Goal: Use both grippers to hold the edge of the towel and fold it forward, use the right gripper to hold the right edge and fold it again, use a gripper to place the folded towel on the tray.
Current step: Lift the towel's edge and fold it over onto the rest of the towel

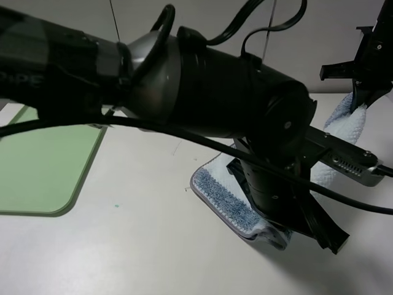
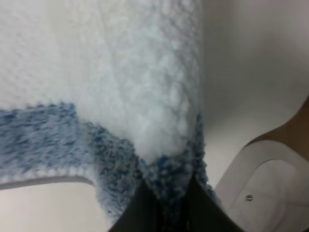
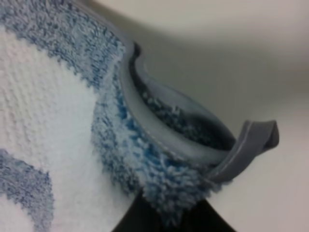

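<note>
Overall, a pale worktop (image 1: 141, 246) is seen from the high camera, and much of that view is crossed by the black left arm (image 1: 209, 92), which is stretched from ten o'clock towards four o'clock. The pale-green tray (image 1: 43, 166) is laid flat at nine o'clock, well apart from the towel (image 1: 224, 193). The towel is spread on the worktop from the centre towards four o'clock and is partly hidden under the arm. Its far part is raised towards two o'clock, where it is held by the right claw (image 1: 361, 101). In the right wrist view that claw is shown closed on the blue pile at a corner of the towel, just beside the grey hem (image 3: 159, 130). The left claw (image 2: 166, 205) is shown closed as well, with a blue stripe of the towel pinched between its dark fingers and white pile lying beyond. The small grey loop (image 3: 251, 145) is seen sticking out from the corner gripped by the right claw.
</note>
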